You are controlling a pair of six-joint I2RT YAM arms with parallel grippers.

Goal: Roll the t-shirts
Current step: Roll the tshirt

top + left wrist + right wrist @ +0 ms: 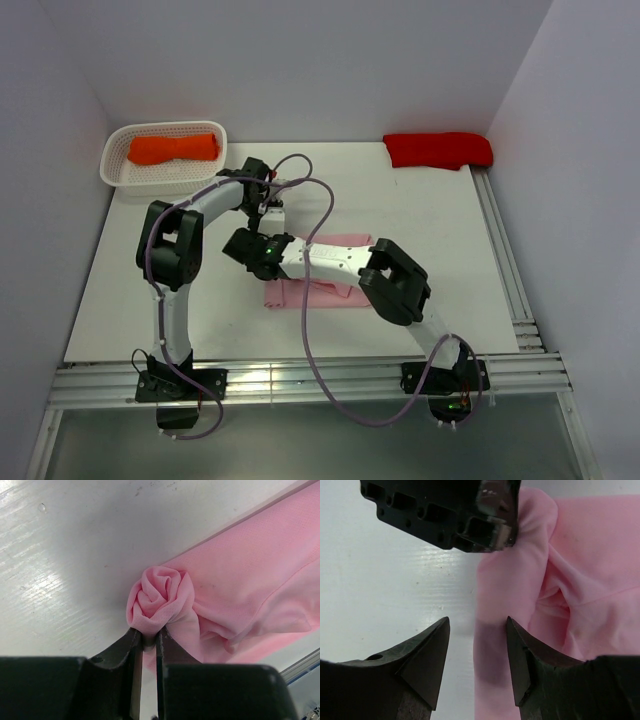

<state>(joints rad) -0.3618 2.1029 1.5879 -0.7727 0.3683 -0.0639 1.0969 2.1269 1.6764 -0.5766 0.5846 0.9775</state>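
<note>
The light pink t-shirt (322,294) lies in the middle of the table, partly under the right arm. One end of it is twisted into a small tight roll (161,597). My left gripper (149,635) is shut on the cloth at the base of that roll; from above, the left gripper (272,218) sits at the shirt's far left corner. My right gripper (477,625) stands open just above the shirt's left edge (505,670), one finger over the table and the other over the cloth, holding nothing. The right gripper (243,247) is close beside the left one.
A white basket (165,180) at the back left holds an orange t-shirt bundle (172,148). A red t-shirt bundle (438,150) lies at the back right. The left gripper's black body (445,510) hangs close above the right fingers. Metal rails (505,260) run along the table's right and near edges.
</note>
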